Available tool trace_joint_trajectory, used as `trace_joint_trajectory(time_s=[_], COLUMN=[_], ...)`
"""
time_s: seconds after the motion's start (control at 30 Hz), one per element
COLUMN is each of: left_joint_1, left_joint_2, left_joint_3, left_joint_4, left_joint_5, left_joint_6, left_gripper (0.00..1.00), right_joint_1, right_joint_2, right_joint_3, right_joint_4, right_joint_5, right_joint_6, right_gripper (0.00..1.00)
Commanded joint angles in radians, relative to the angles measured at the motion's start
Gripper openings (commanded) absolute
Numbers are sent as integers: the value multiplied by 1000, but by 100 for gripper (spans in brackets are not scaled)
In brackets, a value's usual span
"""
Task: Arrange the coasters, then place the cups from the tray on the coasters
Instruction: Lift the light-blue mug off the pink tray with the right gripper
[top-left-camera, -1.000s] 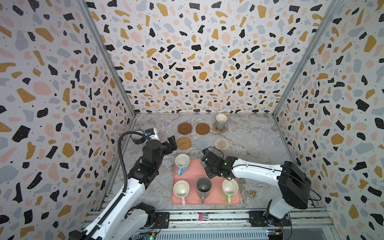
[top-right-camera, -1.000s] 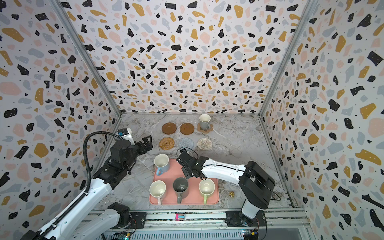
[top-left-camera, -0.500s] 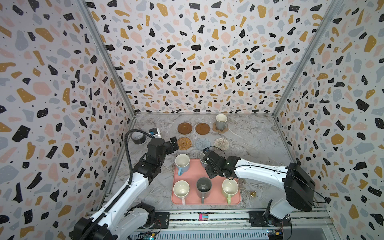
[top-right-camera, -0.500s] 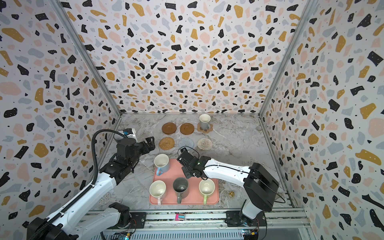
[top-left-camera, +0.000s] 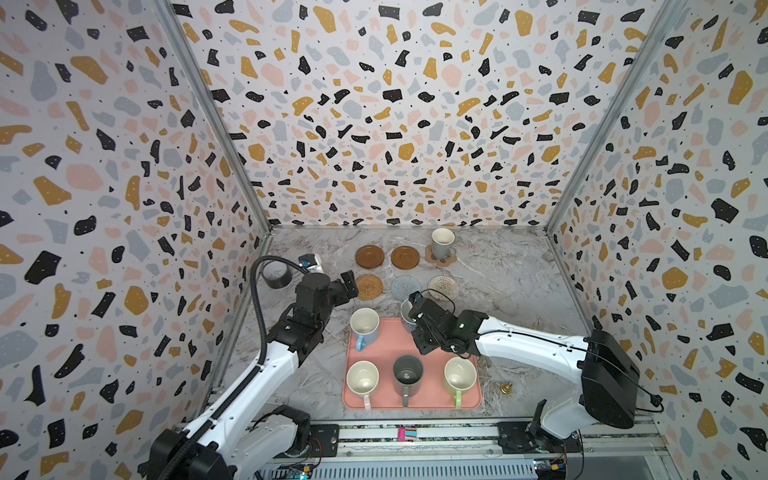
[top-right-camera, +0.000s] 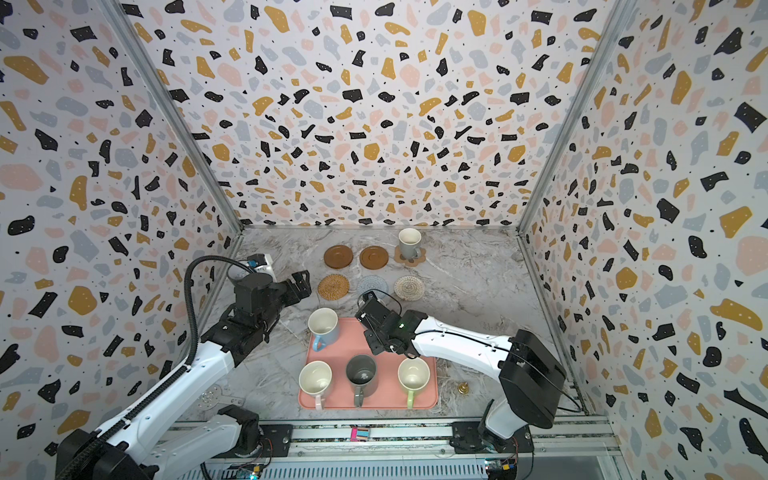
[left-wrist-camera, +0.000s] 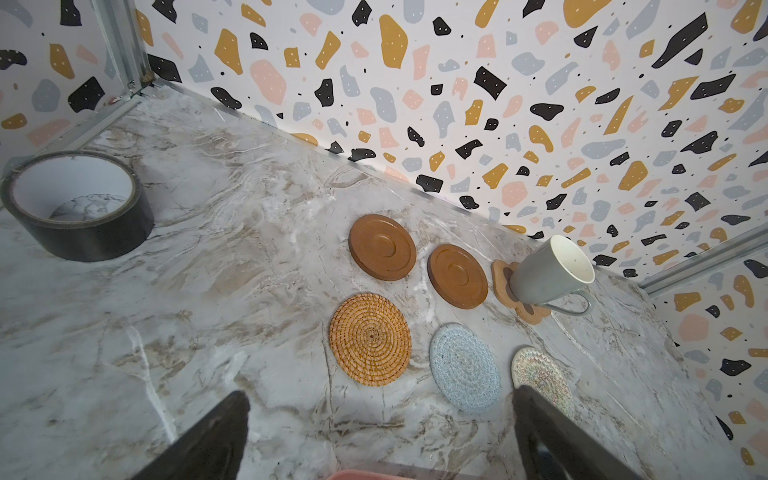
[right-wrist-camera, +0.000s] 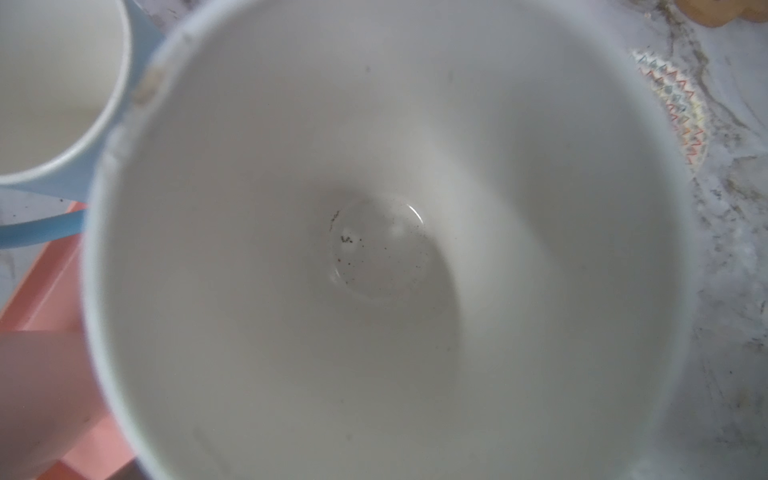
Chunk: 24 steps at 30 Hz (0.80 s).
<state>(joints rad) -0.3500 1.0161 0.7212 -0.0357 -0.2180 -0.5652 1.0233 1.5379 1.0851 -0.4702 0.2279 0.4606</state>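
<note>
Cups number six. Nearest, three stand in a row along the near edge of the pink tray (top-left-camera: 390, 345): a pink-handled cup (top-left-camera: 362, 380), a dark grey cup (top-left-camera: 407, 373) and a green-handled cup (top-left-camera: 459, 376). Behind them a blue cup (top-left-camera: 364, 326) sits at the tray's far left corner. A pale blue cup (right-wrist-camera: 374, 249) is at the far edge, mostly hidden in both top views by the right claw (top-left-camera: 411, 313). Only the right wrist view looks into it, showing dark specks at its bottom. That claw's fingers are together; whether they grip the cup is hidden. The left claw (left-wrist-camera: 382, 397) hangs near the rattan coaster (left-wrist-camera: 370, 338), fingers wide apart, nothing between them.

Six coasters lie beyond in two rows of three: rattan, pale blue coaster (left-wrist-camera: 465, 368), cream coaster (left-wrist-camera: 536, 370). Farther back are one brown disc (left-wrist-camera: 382, 247), another brown disc (left-wrist-camera: 457, 275) and a paw-shaped coaster (left-wrist-camera: 502, 278) carrying the grey cup (left-wrist-camera: 548, 270), near the back wall. Five coasters are bare.

One tape roll (left-wrist-camera: 95, 241) sits by the left wall, plain in the left wrist view. Right of the tray the surface (top-left-camera: 511, 291) lies open to the wall, but for a small brass thing (top-left-camera: 505, 387).
</note>
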Motion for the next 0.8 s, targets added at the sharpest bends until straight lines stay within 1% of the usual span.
trace_joint_trajectory(time_s=[0.0,0.3,0.77], left_joint_1=[-6,-5,-5], left_joint_2=[-4,-2,-12], left_joint_3=[29,31,15], left_joint_4=[36,33,42], left_joint_5=[-2,6,11], left_joint_6=[4,5,5], left_gripper=[100,100,100], right_joint_1=[6,1,-38], right_joint_2=[-32,-2,28], right_joint_3=[63,113,165], right_joint_4=[6,-11,13], right_joint_5=[14,10,-11], right_joint_6=[-17,-45,-87], right_gripper=[8,8,8])
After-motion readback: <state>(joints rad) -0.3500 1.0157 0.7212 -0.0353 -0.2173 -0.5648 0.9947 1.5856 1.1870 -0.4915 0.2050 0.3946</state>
